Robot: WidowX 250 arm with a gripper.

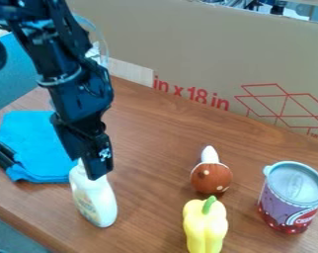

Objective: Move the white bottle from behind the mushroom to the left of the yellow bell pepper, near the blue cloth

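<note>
Looks, in judgement, to be at the stage of contact or near contact with the white plastic bottle (98, 201), with the black two-finger gripper (94, 170) down at its top and overlapping it. Cannot tell whether clenched on the bottle or released beside it. Calls for gentle, level handling, given the bottle's tall, narrow shape and apparent slight lean. Below the bottle, see the brown wooden table (148, 143). To the left of the bottle and farther back, see the folded blue cloth (39, 143) with a small black item (5, 154) on it. To the bottle's right, find the brown toy mushroom (211, 178), white stem up, and slightly nearer, the yellow bell pepper (205, 225). Farthest right of the bottle, find the can (287, 202) with a purple-and-red label bearing pale lettering; well behind the bottle, the cardboard box (194, 49) with red print and line drawings
</note>
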